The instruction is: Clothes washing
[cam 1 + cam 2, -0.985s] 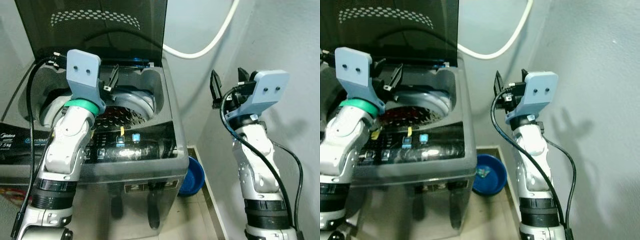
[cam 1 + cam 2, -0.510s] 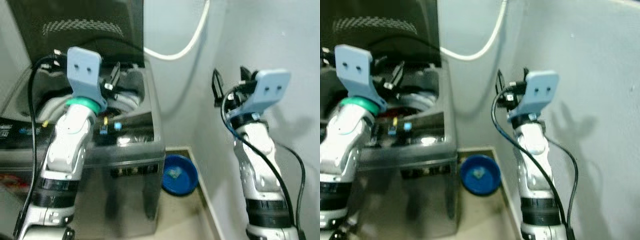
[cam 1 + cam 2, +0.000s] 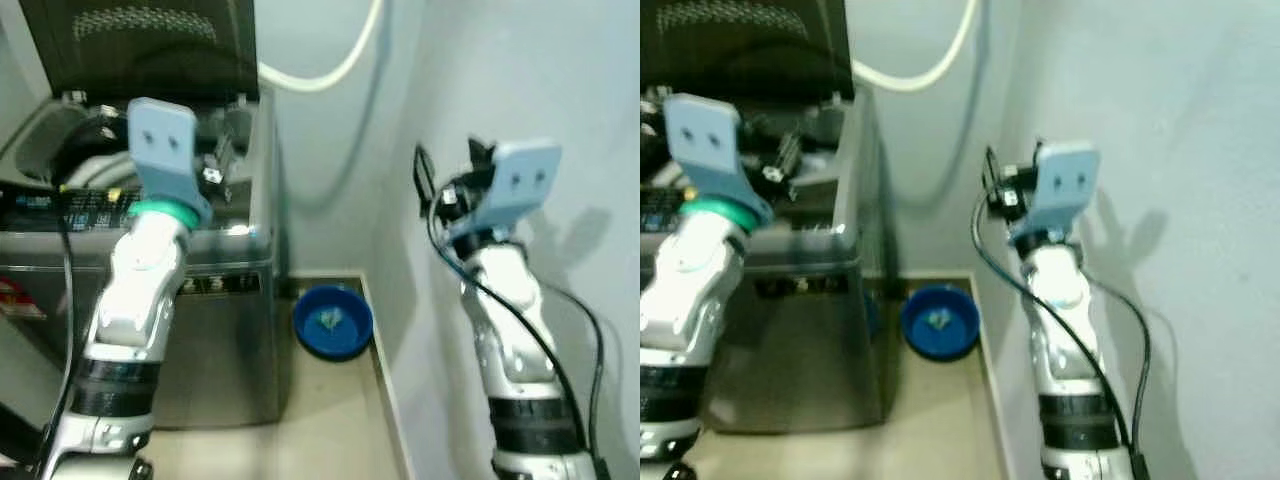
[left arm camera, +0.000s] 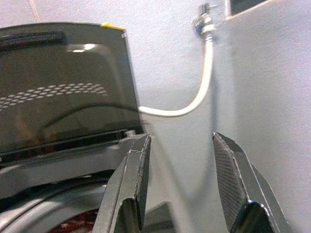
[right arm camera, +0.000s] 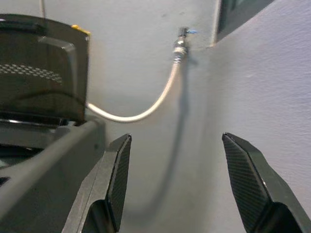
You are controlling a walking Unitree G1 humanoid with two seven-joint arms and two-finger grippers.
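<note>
A grey top-loading washing machine (image 3: 225, 330) stands at the left with its dark lid (image 3: 150, 45) raised. My left gripper (image 3: 222, 152) hangs open over the machine's right rim, holding nothing. In the left wrist view its fingers (image 4: 138, 160) frame the bare wall, and a bit of red cloth (image 4: 73, 227) shows in the drum. To the right of the machine, my right gripper (image 3: 447, 168) is held up open and empty in front of the grey wall. The right wrist view shows its fingers (image 5: 119, 165) spread.
A blue basin (image 3: 333, 321) sits on the floor between the machine and the right wall. A white hose (image 3: 325, 72) runs from a wall tap (image 5: 181, 41) down behind the machine. The wall (image 3: 560, 80) is close on the right. Tan floor (image 3: 330, 420) lies in front.
The whole picture has swung, so the camera moved: the machine now sits further left and more wall and floor show. Both arms keep the same raised pose, grippers still open.
</note>
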